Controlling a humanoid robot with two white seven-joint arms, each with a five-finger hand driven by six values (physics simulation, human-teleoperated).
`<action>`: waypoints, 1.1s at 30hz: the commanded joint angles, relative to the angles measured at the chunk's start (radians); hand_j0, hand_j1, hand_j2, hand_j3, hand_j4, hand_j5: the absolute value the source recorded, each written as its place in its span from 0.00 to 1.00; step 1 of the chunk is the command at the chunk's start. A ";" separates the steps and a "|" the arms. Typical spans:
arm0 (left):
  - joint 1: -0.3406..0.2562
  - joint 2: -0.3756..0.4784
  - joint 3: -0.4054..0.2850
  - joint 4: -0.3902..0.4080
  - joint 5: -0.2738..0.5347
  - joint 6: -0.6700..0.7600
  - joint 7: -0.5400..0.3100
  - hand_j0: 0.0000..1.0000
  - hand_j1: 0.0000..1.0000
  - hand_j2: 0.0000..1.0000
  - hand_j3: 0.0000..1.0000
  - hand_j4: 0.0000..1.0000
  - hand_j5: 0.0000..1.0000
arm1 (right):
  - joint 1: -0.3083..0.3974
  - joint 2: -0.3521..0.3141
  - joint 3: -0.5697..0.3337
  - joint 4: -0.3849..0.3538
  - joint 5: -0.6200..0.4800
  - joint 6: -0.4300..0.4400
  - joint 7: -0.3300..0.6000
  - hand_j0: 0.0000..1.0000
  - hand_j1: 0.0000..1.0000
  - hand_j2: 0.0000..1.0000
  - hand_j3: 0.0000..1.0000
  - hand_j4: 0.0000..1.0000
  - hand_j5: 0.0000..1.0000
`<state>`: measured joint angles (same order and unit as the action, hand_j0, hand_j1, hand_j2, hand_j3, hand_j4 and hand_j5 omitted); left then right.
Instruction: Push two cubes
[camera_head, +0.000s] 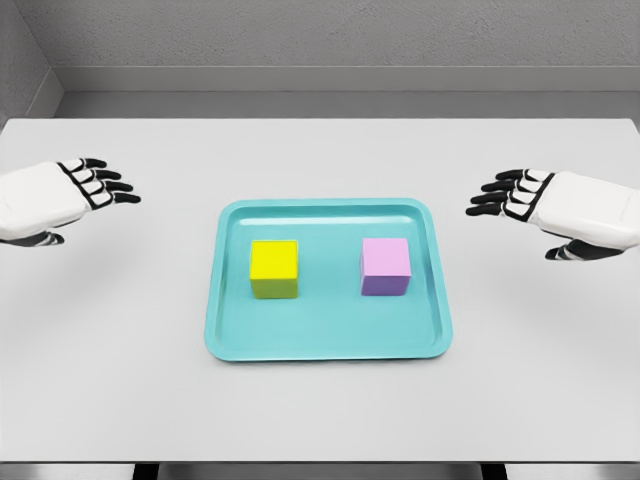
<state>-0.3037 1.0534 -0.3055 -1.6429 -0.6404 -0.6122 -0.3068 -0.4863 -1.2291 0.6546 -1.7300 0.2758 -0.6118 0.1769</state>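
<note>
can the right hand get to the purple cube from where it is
Probably yes: the right hand is open beside the tray, and nothing lies between it and the purple cube but the low rim.

A yellow cube (274, 268) and a lilac cube (385, 266) sit upright side by side — well apart, untouched — inside a shallow teal tray (325, 345) at the centre of the white worktop (320, 420), yellow toward the tray's left, lilac toward its right.
</note>
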 joint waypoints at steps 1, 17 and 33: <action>0.000 0.000 -0.018 0.000 -0.039 0.001 -0.012 0.79 0.79 0.79 0.79 0.79 0.79 | 0.000 -0.009 0.007 0.001 0.010 0.001 -0.002 1.00 1.00 1.00 1.00 1.00 1.00; -0.003 -0.012 -0.046 -0.029 -0.045 0.001 -0.038 0.76 0.76 0.76 0.76 0.76 0.76 | -0.299 0.252 0.051 0.093 0.026 0.001 0.434 0.74 0.74 0.74 0.74 0.74 0.74; -0.071 -0.095 -0.165 -0.064 -0.045 0.001 -0.097 0.77 0.77 0.77 0.77 0.77 0.77 | -0.199 0.350 0.050 0.170 0.043 0.001 0.434 0.63 0.63 0.63 0.63 0.63 0.63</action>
<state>-0.3743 0.9605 -0.4571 -1.7036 -0.6900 -0.6125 -0.4021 -0.6811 -0.9032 0.7063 -1.5622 0.3236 -0.6138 0.6110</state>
